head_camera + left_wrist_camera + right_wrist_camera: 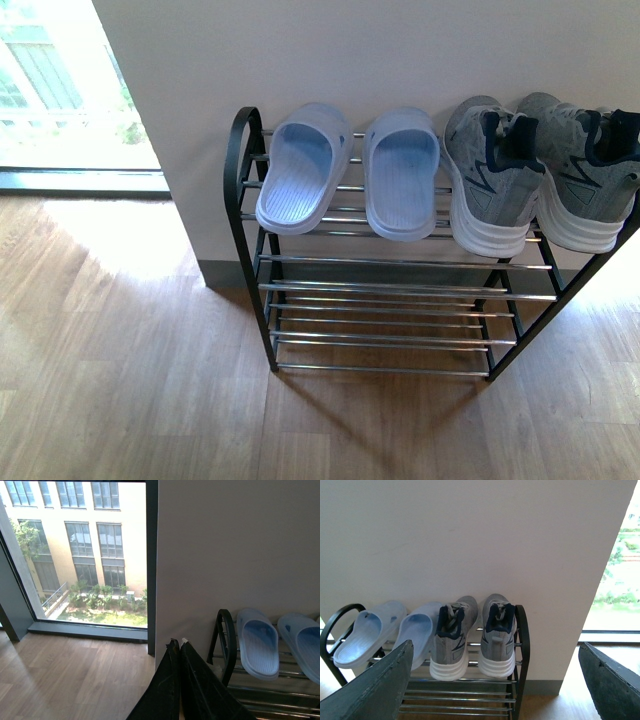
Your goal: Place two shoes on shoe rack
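Four shoes fill the top tier of the shoe rack [262, 262], heels overhanging its front bar: I see two pale blue sandals [300, 167] toward the rack's curved black end, two grey sneakers [493, 172] with white soles and navy collars toward its other end, each pair side by side. Below them the rack's chrome tiers sit bare, and wooden floor [120, 360] lies open before it. My left gripper [178, 642] has its fingers pressed together, holding nothing; my right gripper [495, 680] is spread wide, facing the sneakers.
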Controlling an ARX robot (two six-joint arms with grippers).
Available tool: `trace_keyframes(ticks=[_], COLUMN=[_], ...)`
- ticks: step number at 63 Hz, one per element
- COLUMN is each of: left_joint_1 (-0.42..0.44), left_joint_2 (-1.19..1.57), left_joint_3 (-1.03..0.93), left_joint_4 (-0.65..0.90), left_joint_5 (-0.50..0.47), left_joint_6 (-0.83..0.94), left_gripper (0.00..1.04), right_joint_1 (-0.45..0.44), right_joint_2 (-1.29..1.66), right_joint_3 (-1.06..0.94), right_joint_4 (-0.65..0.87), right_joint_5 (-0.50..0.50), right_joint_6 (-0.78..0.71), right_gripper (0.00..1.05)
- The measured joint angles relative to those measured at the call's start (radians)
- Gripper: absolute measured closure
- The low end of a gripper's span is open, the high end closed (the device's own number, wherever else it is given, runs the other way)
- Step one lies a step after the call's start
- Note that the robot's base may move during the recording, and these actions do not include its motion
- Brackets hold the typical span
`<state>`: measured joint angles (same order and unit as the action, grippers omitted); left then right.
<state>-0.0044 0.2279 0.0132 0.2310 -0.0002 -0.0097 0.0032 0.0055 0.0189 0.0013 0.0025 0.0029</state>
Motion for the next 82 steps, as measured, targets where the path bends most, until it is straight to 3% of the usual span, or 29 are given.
trace_keyframes(ticks=[14,20,33,39,64,82], left_joint_1=[0.000,0.000,0.001,0.001,0.001,0.001], left_joint_2=[-0.056,-0.182,-0.211,-0.212,-0.212,-0.212], left_joint_3=[0.000,0.000,0.000,0.000,0.000,0.000], left_joint_4=[-0.058,-0.216,-0.231,-0.231,-0.231,-0.231], left_joint_5=[0.000,0.000,0.000,0.000,0.000,0.000], left_joint_6=[0.000,0.000,0.000,0.000,0.000,0.002], left_gripper=[1.03,1.03,1.03,0.80,0.09,0.09], right_joint_1=[0.000,0.000,0.000,0.000,0.000,0.000], right_joint_2=[0.000,0.000,0.000,-0.001,-0.001,-0.001], right_joint_3=[0.000,0.000,0.000,0.000,0.000,0.000], right_joint_4=[0.000,0.000,0.000,0.000,0.000,-0.002], right_joint_5=[0.000,0.000,0.000,0.000,0.000,0.000], right_joint_6=[0.000,0.000,0.000,0.000,0.000,0.000], right_gripper=[0.09,0.09,0.09,0.09,0.09,0.09])
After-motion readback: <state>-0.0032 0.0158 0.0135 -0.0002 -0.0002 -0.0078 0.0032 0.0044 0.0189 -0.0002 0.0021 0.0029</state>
